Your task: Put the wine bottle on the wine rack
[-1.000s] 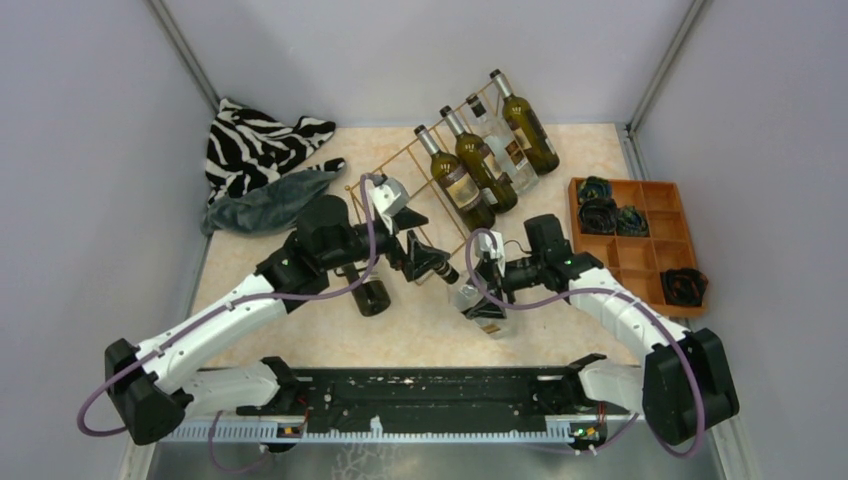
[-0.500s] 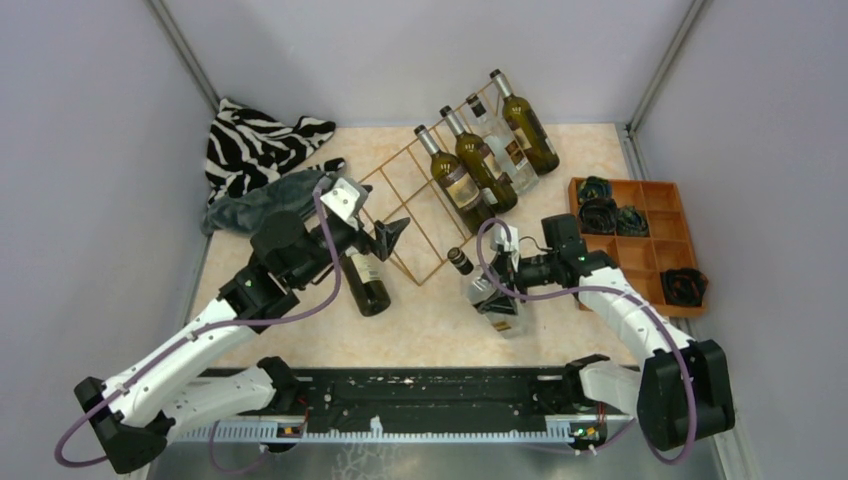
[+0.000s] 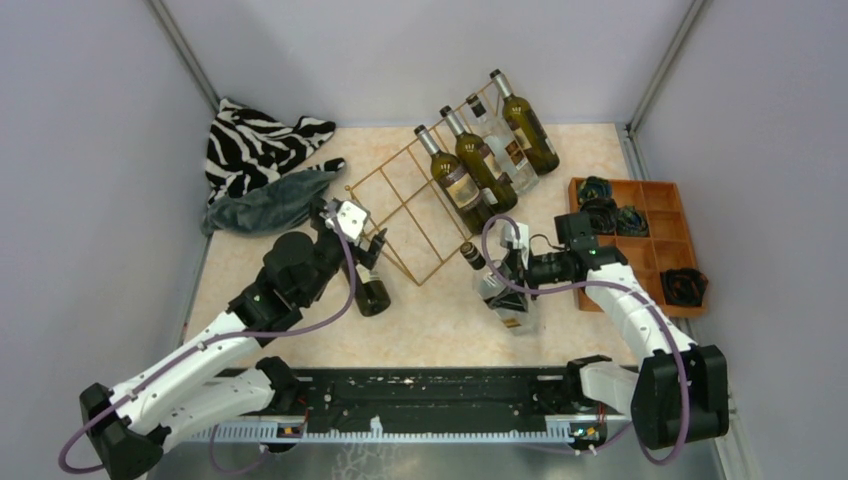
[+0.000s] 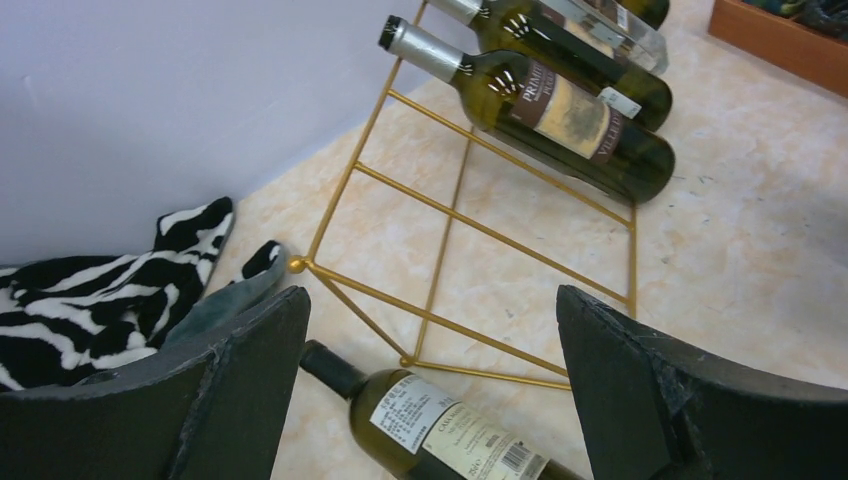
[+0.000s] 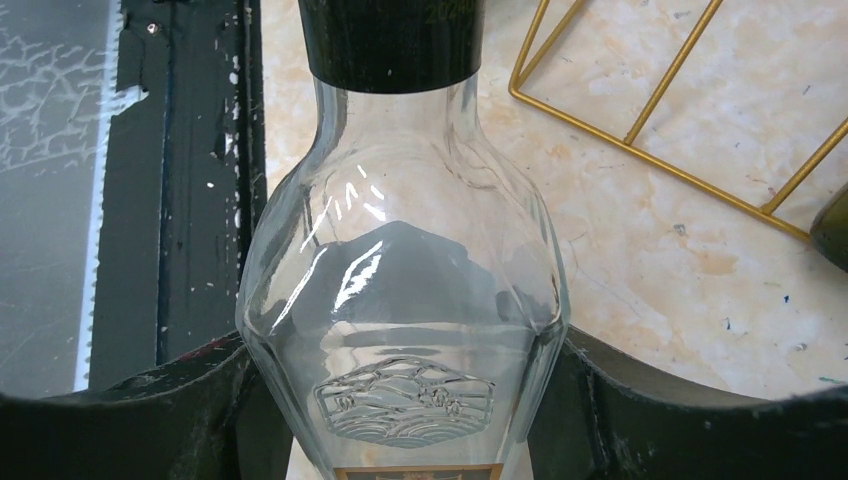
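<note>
Lowest in the overhead frame, right of centre, the right gripper (image 5: 405, 400) is clenched on a clear glass bottle (image 5: 405, 300), one finger (image 5: 150, 420) pressed to each side of the body below the shoulder. The bottle's dark cap points to the upper left, towards the lower right edge of the wine rack (image 4: 490, 232), and stops short of the wire. None of the bottle is on the rack (whether it is lifted off the table (image 3: 440, 330) cannot be told).

Left of centre, the left gripper (image 4: 435, 340) is released, its jaws spread wide and holding nothing. In its own wrist view a dark bottle (image 4: 450, 430) with a white label lies on its side at the bottom of the frame, just outside the rack's near corner, its neck pointing to the upper left. The fingers do not touch it.

Beyond both, in the middle of the overhead frame, the gold wire rack has its left cells unfilled. Its upper right part carries three green bottles (image 3: 485, 165) and a clear one (image 3: 505, 145), side by side with their necks up the slope.

At centre right an orange compartment tray (image 3: 645, 260) holds dark coiled items (image 3: 600, 210). In the upper left a grey cloth (image 3: 265, 205) lies against a zebra-striped cloth (image 3: 255, 140) at the wall.
</note>
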Tool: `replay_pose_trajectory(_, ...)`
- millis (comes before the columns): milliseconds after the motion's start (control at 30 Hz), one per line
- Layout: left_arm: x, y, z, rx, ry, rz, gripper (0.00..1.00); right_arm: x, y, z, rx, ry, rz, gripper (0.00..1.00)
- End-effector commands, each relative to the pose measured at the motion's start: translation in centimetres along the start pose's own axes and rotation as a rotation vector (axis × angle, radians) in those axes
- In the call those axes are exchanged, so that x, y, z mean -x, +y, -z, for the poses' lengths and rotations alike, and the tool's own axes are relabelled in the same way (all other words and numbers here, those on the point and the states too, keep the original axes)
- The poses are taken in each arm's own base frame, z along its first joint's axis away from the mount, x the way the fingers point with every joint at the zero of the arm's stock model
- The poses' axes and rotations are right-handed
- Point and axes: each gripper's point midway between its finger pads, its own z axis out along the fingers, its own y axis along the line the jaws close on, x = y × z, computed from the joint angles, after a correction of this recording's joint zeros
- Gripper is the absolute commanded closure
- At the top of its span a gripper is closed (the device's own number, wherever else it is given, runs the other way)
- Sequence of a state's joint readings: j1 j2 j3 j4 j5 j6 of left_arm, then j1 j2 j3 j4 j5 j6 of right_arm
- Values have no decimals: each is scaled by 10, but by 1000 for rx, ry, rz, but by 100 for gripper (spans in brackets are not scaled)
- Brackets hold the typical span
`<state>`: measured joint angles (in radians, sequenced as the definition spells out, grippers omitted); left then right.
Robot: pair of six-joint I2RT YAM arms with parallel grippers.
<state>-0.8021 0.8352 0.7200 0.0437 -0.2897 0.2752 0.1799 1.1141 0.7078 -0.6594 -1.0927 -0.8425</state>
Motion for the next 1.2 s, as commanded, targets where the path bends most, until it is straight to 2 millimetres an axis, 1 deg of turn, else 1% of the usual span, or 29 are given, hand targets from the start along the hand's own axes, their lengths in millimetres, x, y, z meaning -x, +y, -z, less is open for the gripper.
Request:
replay_pose_trajectory(0, 10, 26, 7, 118, -38, -33, 1, 46, -5, 10, 0, -115, 128, 100)
replay_pose_trajectory(100, 7, 29, 6, 138, -32, -44, 1, 46, -6, 11, -8, -120, 124, 100)
replay_pose_trajectory(300, -6, 29, 0, 151, 15, -76, 1, 52, -8, 12, -24, -136, 132, 100)
replay_pose_trajectory(467, -9, 28, -2, 154, 28, -80, 1, 57, -14, 15, -68, -134, 129, 100)
replay_pose_trajectory(567, -13, 30, -3, 169, 41, -85, 1, 65, -19, 17, -90, -139, 117, 100)
replay_pose_trajectory(700, -15, 33, -2, 185, 45, -90, 1, 82, -31, 19, -102, -153, 74, 100)
replay_pose_trajectory(800, -14, 36, -1, 202, 40, -94, 1, 96, -46, 18, -123, -143, 60, 100)
replay_pose_trajectory(867, -14, 37, 0, 209, 39, -96, 1, 111, -56, 16, -147, -133, 77, 100)
replay_pose_trajectory(1000, -12, 42, 3, 231, 32, -97, 1, 137, -72, 2, -194, -121, 93, 100)
replay_pose_trajectory(1167, -13, 44, 4, 243, 26, -102, 1, 174, -92, -23, -228, -143, 72, 100)
